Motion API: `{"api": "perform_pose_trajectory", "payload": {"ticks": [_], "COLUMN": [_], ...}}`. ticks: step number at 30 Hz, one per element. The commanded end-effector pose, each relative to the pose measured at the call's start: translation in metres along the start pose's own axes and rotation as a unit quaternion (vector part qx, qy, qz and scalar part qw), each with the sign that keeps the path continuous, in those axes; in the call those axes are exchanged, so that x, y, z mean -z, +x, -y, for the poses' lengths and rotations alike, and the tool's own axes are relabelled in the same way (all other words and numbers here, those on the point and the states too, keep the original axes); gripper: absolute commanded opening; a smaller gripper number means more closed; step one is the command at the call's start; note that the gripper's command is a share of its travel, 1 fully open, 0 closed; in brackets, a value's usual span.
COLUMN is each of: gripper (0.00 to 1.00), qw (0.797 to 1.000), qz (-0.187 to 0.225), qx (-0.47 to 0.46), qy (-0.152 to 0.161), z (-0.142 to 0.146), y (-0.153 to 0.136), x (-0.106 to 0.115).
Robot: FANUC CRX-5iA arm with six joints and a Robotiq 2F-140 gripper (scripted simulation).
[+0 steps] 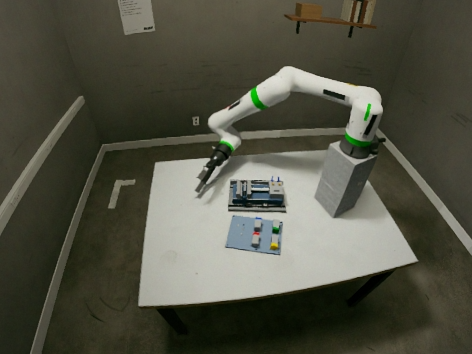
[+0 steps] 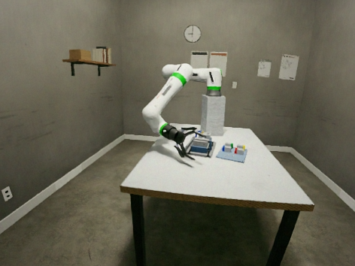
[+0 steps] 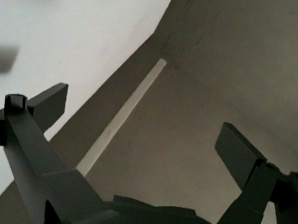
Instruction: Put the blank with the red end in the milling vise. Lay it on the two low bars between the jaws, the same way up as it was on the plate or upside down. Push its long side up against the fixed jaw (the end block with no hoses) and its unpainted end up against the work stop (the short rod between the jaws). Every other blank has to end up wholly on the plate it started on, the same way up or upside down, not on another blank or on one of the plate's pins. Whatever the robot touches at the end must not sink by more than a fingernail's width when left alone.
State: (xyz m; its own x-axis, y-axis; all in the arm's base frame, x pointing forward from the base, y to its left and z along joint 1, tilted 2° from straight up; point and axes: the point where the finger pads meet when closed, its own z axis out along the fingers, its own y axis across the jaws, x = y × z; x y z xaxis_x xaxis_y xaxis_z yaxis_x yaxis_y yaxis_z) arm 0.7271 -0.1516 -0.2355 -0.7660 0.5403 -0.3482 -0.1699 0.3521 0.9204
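Openly, the jaws (image 1: 201,181) (image 2: 194,143) (image 3: 141,122) hang wide apart (nothing between) beside the vise (image 1: 256,195) (image 2: 200,146).

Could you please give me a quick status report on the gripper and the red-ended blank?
Gripper open, empty. Red-ended blank on plate, among three others.

Robot workcell, lab/workshop type: arm on pedestal (image 1: 327,192) (image 2: 204,116), milling vise (image 1: 257,206) (image 2: 212,149) on desk (image 1: 200,270) (image 2: 218,180), scuffed walls.

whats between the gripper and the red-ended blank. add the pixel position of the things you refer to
In the top view, the milling vise (image 1: 257,193) (image 2: 200,146) lies roughly between the open gripper (image 1: 204,182) (image 2: 192,143) (image 3: 145,117) and the red-ended blank (image 1: 255,240) (image 2: 240,150).
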Motion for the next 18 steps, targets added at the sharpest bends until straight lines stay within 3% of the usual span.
{"api": "perform_pose_trajectory", "payload": {"ticks": [1, 17, 18], "gripper": [1.00, 1.00, 0.33], "qw": [1.000, 1.000, 1.000], "qz": [0.000, 0.000, 0.000], "qx": [0.001, 0.001, 0.001], "qy": [0.000, 0.000, 0.000], "z": [-0.0009, -0.0009, -0.0009], "y": [-0.0013, -0.0013, -0.0013], "x": [0.0001, 0.0001, 0.0001]}}
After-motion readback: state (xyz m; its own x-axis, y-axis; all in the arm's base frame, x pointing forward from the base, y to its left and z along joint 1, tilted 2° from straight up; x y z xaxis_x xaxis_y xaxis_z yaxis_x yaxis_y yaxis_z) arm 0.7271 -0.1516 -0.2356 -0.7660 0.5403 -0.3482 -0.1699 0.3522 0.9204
